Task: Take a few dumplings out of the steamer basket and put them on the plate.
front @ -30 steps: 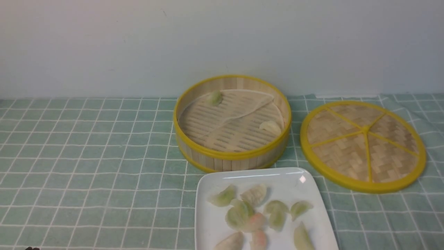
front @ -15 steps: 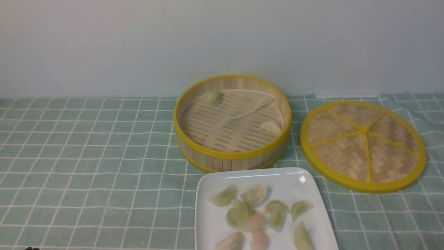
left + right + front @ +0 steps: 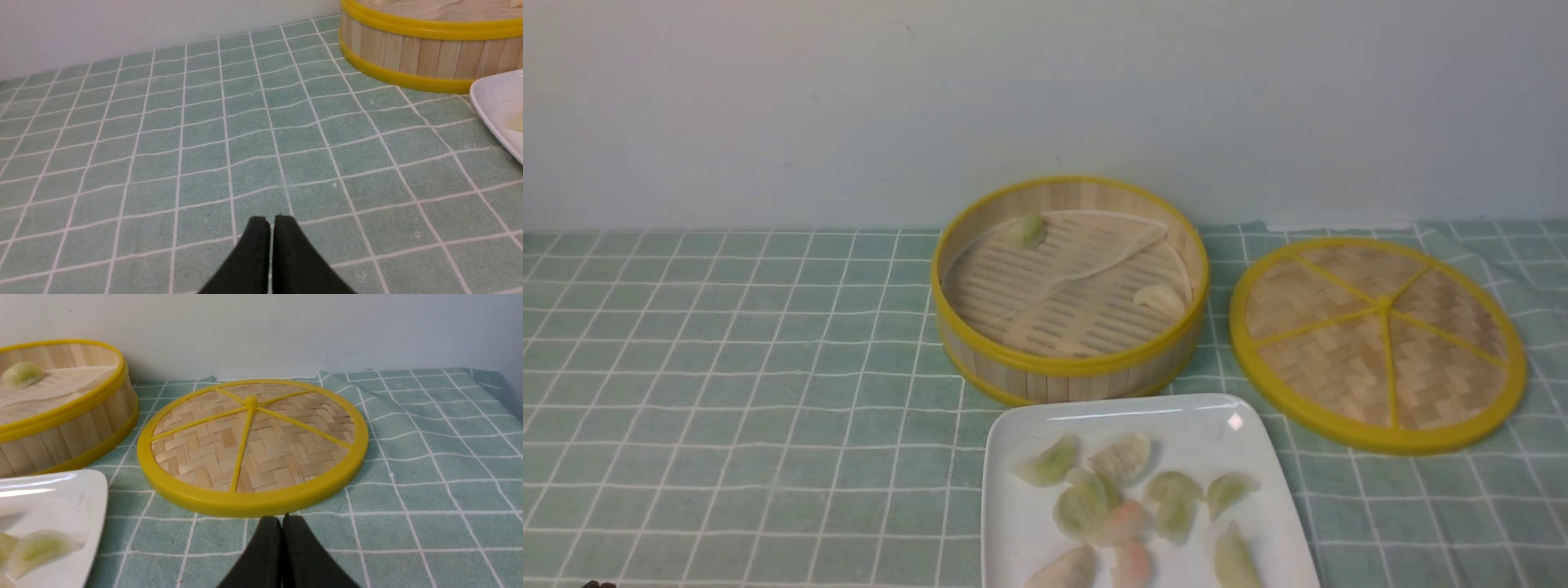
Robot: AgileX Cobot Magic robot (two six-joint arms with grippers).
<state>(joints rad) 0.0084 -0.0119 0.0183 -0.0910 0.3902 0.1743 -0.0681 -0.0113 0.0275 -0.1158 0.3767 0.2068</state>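
Observation:
The steamer basket [image 3: 1068,366] stands at the table's middle back with two dumplings in it: a pale green one [image 3: 1029,231] at its far left and a whitish one [image 3: 1161,299] at its right. The white plate [image 3: 1013,433] lies in front of it and holds several dumplings [image 3: 1123,457]. My left gripper [image 3: 271,220] is shut and empty, low over the cloth, left of the basket [image 3: 412,53] and plate [image 3: 496,104]. My right gripper [image 3: 282,519] is shut and empty, just short of the lid. Neither gripper's jaws show in the front view.
The flat woven lid [image 3: 1376,341] with a yellow rim lies right of the basket; it also shows in the right wrist view [image 3: 253,445]. A green checked cloth [image 3: 727,367] covers the table. A pale wall [image 3: 768,106] runs behind.

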